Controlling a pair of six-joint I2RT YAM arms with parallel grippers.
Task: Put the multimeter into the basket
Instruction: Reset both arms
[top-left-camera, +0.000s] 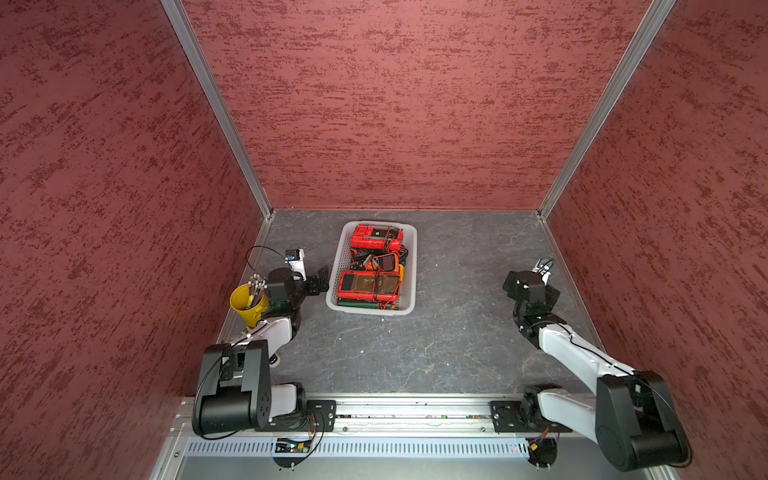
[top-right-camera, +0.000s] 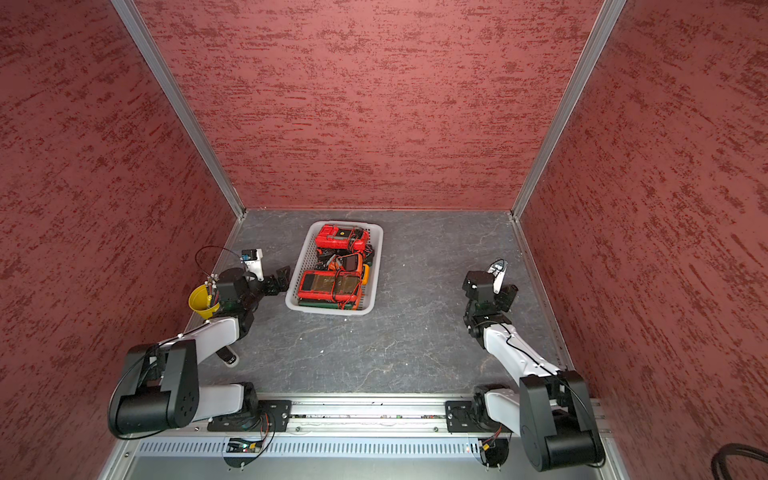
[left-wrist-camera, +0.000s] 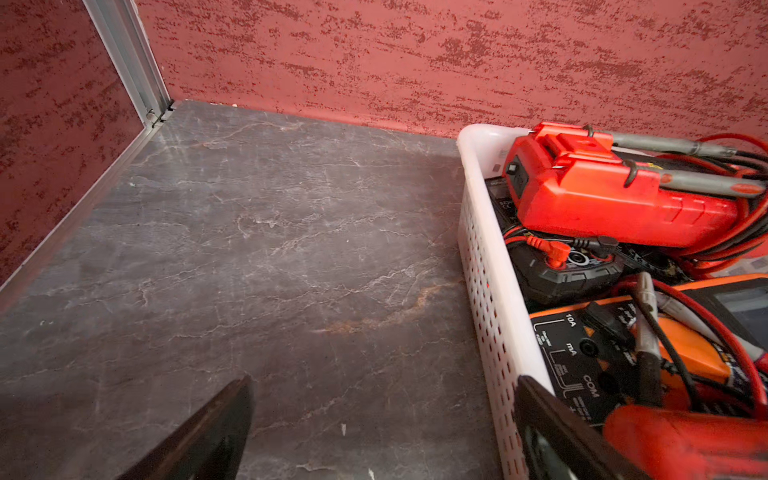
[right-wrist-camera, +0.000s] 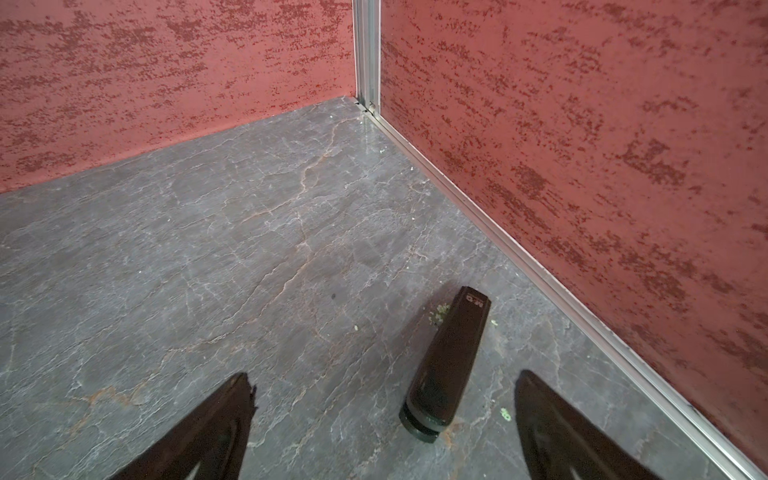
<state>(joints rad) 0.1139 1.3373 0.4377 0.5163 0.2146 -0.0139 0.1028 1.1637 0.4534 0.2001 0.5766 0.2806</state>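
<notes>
Multimeters first: every one in sight sits inside the basket (top-left-camera: 340, 259). There's a red multimeter (top-left-camera: 376, 237) at the basket's far end, an orange multimeter (top-left-camera: 388, 264) mid-basket, and a broad red-framed multimeter (top-left-camera: 368, 286) at its near end, with red and black test leads (left-wrist-camera: 744, 232) looped over the lot. None shows on the table (top-left-camera: 415, 345) outside the basket, so the job looks done or close to it.

If one needed shifting, I'd expect a stiff plastic case with some heft, and a moulded shell that shouldn't slip. Best taken across the narrow sides at mid-body, off the screen, and never by the floppy leads, which could snag a neighbour.

Left tool (top-left-camera: 319, 281) hangs just beside the basket's left wall, spread wide and empty; in the wrist view one finger (left-wrist-camera: 540, 411) lines up over the basket's rim. Right tool (right-wrist-camera: 384, 376) is well apart from the basket, out on its right side, also spread wide and empty. A small dark tapered object (right-wrist-camera: 446, 361) lies on the table between its fingers; what it is, I can't tell. A yellow cup (top-left-camera: 245, 305) stands left of the basket, beyond the left arm.
</notes>
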